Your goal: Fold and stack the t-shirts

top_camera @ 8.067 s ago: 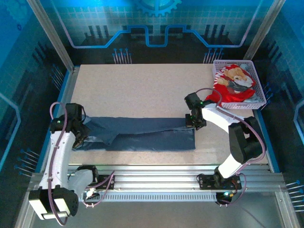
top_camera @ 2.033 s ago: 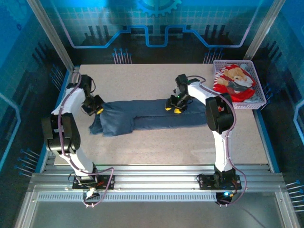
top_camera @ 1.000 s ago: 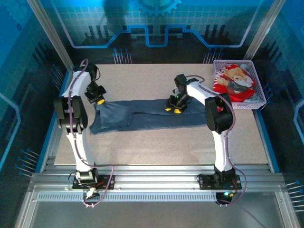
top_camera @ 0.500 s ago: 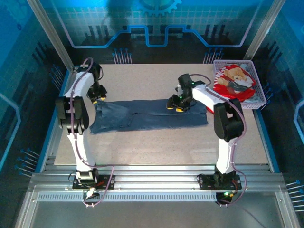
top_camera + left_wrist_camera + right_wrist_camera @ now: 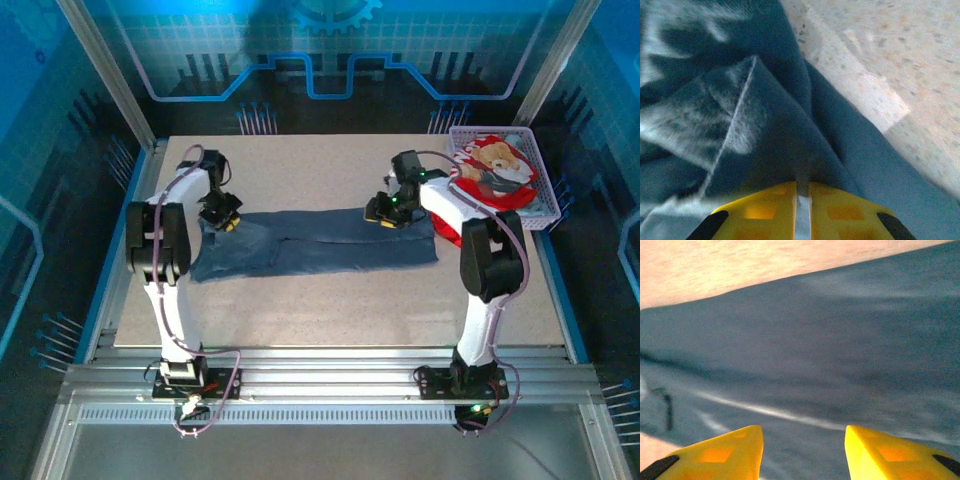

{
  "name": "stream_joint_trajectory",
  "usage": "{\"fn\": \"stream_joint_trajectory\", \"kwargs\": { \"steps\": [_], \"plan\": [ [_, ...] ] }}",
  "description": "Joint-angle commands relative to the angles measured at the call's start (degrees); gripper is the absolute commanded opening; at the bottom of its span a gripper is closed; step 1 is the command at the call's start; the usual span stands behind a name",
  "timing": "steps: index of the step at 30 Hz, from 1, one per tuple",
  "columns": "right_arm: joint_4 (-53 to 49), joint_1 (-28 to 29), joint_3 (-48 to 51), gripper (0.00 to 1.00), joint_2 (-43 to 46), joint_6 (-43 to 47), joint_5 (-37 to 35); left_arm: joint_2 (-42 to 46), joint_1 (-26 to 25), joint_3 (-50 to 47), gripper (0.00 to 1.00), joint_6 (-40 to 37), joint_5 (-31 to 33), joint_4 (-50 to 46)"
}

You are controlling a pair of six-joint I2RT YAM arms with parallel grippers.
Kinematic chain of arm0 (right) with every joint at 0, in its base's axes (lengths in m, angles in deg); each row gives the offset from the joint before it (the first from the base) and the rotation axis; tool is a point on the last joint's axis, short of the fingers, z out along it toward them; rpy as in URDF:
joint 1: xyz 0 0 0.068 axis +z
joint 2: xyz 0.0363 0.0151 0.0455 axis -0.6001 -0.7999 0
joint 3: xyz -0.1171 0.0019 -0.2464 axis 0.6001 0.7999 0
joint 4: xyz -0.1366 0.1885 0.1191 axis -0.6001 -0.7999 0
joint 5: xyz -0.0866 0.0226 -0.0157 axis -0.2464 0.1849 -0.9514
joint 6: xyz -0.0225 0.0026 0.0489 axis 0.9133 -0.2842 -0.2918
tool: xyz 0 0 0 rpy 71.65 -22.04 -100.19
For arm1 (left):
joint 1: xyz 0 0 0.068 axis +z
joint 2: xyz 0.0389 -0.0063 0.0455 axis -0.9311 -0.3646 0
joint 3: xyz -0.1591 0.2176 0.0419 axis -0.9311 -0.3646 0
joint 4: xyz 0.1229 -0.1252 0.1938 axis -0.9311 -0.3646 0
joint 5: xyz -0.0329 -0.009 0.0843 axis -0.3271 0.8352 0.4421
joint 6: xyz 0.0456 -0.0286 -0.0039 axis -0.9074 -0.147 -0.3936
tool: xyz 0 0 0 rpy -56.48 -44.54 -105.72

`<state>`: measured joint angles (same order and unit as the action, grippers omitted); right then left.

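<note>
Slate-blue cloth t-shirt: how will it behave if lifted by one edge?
Likely floppy: the slate-blue cloth t-shirt creases and tents toward the left pincer. Probably light; it lies flat on the speckled beige table, so it should sag, not hold shape.

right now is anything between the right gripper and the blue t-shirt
Nothing visible does. The right gripper hangs open directly over the slate-blue t-shirt, with only that shirt's cloth beneath it.

Speckled table bears blue t-shirt and basket.
</note>
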<state>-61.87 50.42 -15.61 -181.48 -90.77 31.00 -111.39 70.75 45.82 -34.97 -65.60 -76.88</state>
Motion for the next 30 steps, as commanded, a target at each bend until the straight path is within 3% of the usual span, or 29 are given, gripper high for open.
{"fn": "stream_joint_trajectory", "kwargs": {
  "steps": [1,6,10,16,20,23,26,30],
  "plan": [
    [-9.73,-3.05,-4.40,0.48,-5.07,2.56,-6.02,-3.49,0.42,4.07,0.14,3.89,-2.50,0.59],
    [-17.51,-4.19,-8.52,0.47,-11.61,4.14,-10.27,-8.67,0.44,8.17,0.14,4.33,-3.33,0.75],
    [-18.74,-3.03,-5.86,0.47,-11.50,2.77,-9.86,-12.75,0.42,13.06,0.14,4.10,-4.81,1.87],
    [-13.57,0.92,8.79,0.48,-1.85,-7.84,-3.88,-20.33,-0.08,23.51,0.15,5.98,-11.31,7.79],
    [-5.10,5.15,20.97,0.49,5.82,-20.29,3.44,-28.02,-2.35,35.33,0.15,8.02,-18.59,13.30],
    [-2.38,9.23,23.30,0.50,9.18,-26.04,6.54,-34.20,-5.18,46.37,0.17,10.72,-23.73,16.66],
    [-4.14,11.06,20.19,0.51,11.63,-25.30,5.65,-35.87,-7.40,53.21,0.23,14.21,-26.16,20.02],
    [-6.76,10.91,11.88,0.53,14.09,-15.42,-0.59,-26.05,-8.90,48.79,0.35,14.28,-22.34,21.26]
  ]
}}
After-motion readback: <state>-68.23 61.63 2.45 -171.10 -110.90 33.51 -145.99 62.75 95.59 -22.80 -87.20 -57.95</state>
